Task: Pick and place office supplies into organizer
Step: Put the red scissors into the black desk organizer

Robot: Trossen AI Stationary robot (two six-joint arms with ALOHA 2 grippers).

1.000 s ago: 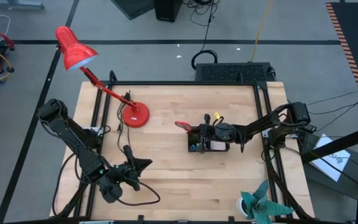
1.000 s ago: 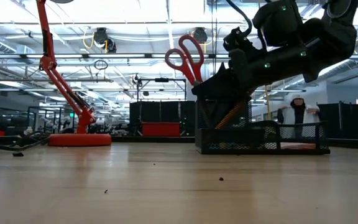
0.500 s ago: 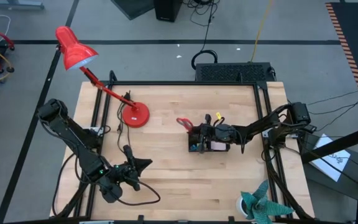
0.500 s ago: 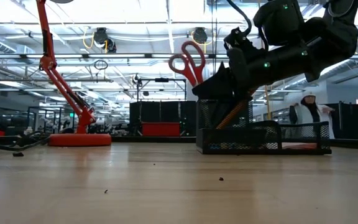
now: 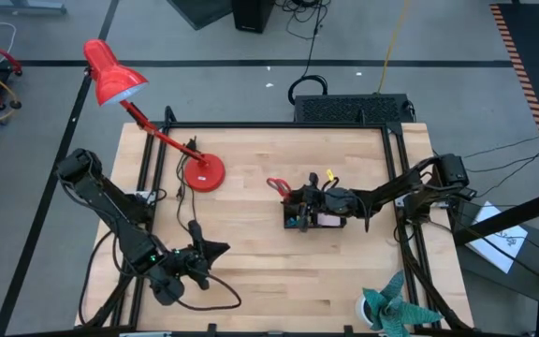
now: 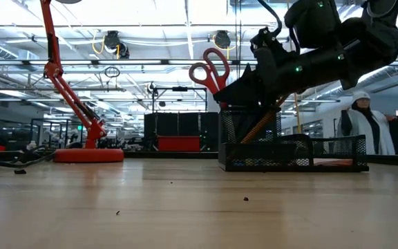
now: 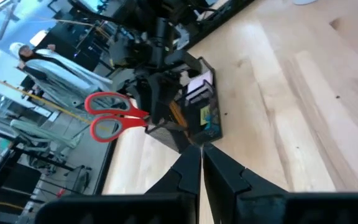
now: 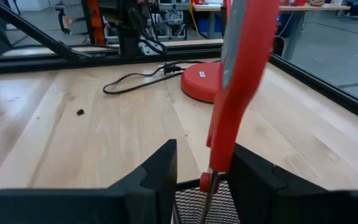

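Note:
The black mesh organizer (image 5: 318, 217) stands right of the table's middle; it also shows in the low view (image 6: 292, 152). The red-handled scissors (image 5: 276, 184) stick tilted out of its tall cup, handles up (image 6: 209, 69) and leaning toward the table's left. An orange pencil (image 6: 258, 124) leans in the same cup. A pale note pad (image 7: 197, 90) and bluish clips (image 5: 293, 223) lie in the tray. My right gripper (image 5: 309, 199) is at the cup's top, around the scissors. My left gripper (image 5: 215, 251) is shut and empty near the table's near left. My right gripper has let go of the scissors, which stand loose between its two fingers (image 8: 160, 168). It comes slanting down from the table's right. The blades reach down into the mesh cup (image 8: 191, 202) and the handles stand tilted above. Whether both fingers touch, I cannot tell.
A red desk lamp stands at the far left, its base (image 5: 202, 173) left of the scissors, with a cable (image 5: 218, 298) toward the near edge. A teal leafy object (image 5: 391, 309) is at the near right corner. A black box (image 5: 349, 108) sits beyond the far edge. A person (image 6: 365, 128) stands behind the table.
My right gripper has opened and let go of the scissors. The handles have sunk and moved toward the organizer, and the scissors stand steeper in the cup than before.

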